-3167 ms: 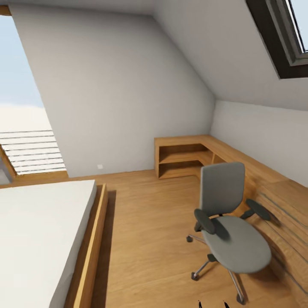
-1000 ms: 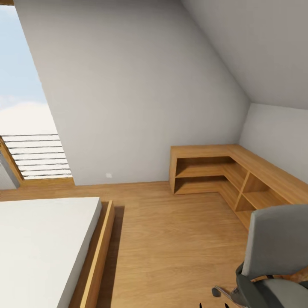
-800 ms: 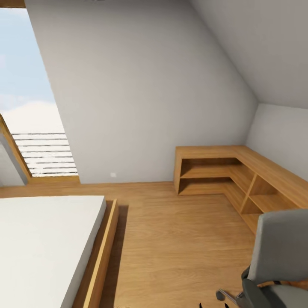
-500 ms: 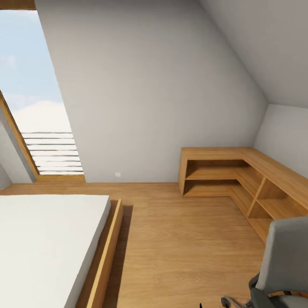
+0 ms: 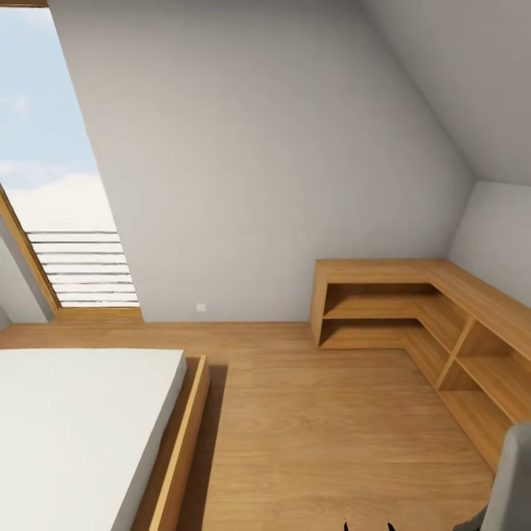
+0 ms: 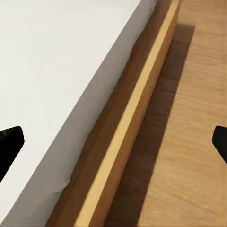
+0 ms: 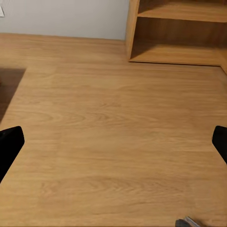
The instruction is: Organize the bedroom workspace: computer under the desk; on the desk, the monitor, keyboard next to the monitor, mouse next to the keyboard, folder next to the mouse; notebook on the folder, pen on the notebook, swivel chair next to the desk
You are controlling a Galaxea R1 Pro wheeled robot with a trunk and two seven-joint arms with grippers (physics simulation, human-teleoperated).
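Crossing the bedroom floor (image 5: 317,420), the robot appears to be searching for the workspace; next it likely needs to turn toward the bench and the items. One bed (image 5: 74,420) lies at its left, one low corner shelf unit (image 5: 413,310) ahead at right, and one swivel chair (image 5: 515,479) peeks in near the right. Both the left hand (image 6: 113,142) and right hand (image 7: 113,142) are spread wide, holding nothing.
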